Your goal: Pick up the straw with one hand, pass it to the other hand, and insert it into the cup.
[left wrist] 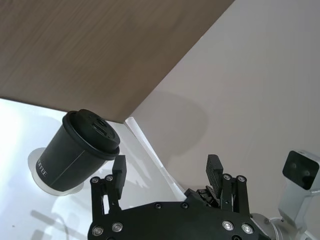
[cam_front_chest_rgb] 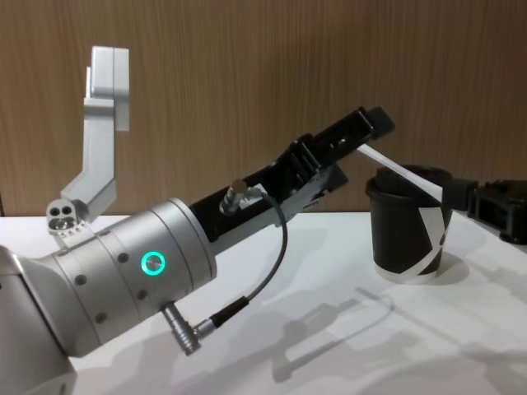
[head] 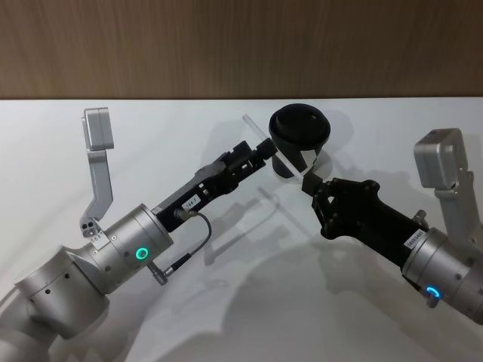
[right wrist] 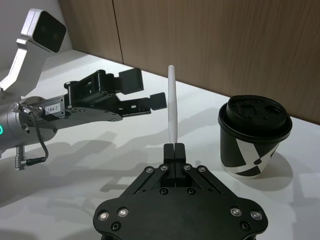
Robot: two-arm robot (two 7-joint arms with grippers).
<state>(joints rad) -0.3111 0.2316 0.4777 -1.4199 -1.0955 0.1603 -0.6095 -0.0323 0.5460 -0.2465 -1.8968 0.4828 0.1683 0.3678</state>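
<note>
Right gripper (right wrist: 174, 147) pinches one end of the straw (right wrist: 172, 105).
Left gripper (left wrist: 166, 172) is spread wide, and the straw slants up beyond its fingertips, touching neither, just beside the lidded cup (head: 300, 130) on the white table (head: 151, 136).

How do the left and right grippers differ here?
The blocky black right gripper is shut on the thin white straw's lower end; the black left gripper is open, the straw passing just beyond its fingertips. The left arm's ring glows green, the right's blue. Both meet beside the black lidded paper cup.
</note>
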